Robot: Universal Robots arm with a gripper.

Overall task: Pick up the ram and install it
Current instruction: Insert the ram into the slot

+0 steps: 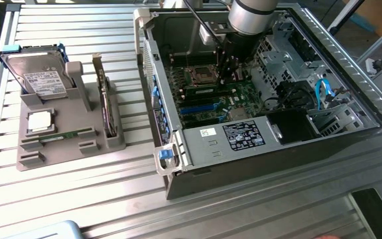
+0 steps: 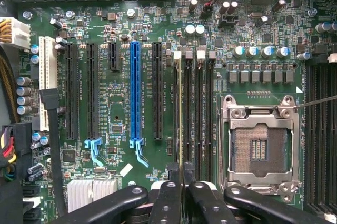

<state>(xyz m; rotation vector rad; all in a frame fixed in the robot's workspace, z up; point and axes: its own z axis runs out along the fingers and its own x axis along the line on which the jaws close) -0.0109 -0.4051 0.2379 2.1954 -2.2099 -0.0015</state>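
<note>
**Slatted desk, open tower, claw down among the memory slots**

Ribbed metal desk (image 1: 244, 209), wide bare strips toward the near edge. Open computer case (image 1: 198, 149) lies on its side, its walls standing all round the motherboard. The arm (image 1: 250, 17) drops in from above, well apart from each wall.

The claw (image 2: 181, 174) is clenched on the ram (image 2: 179, 108). The ram shows edge-on as a thin pale strip, standing in the memory slot farthest from the CPU socket (image 2: 260, 145). Empty memory slots lie between the ram and the socket. On the ram's other side a long black slot runs just beside it, and the blue slot (image 2: 135, 92) lies past that.

On the exterior view's left, apart from the case, is a gray holder (image 1: 51, 149). It carries the hard drive (image 1: 42, 77), an upright expansion card (image 1: 101, 94) and a thin green strip (image 1: 68, 135) lying flat. Blue cables (image 1: 322, 92) hang near the case's right side, clear of the arm.
</note>
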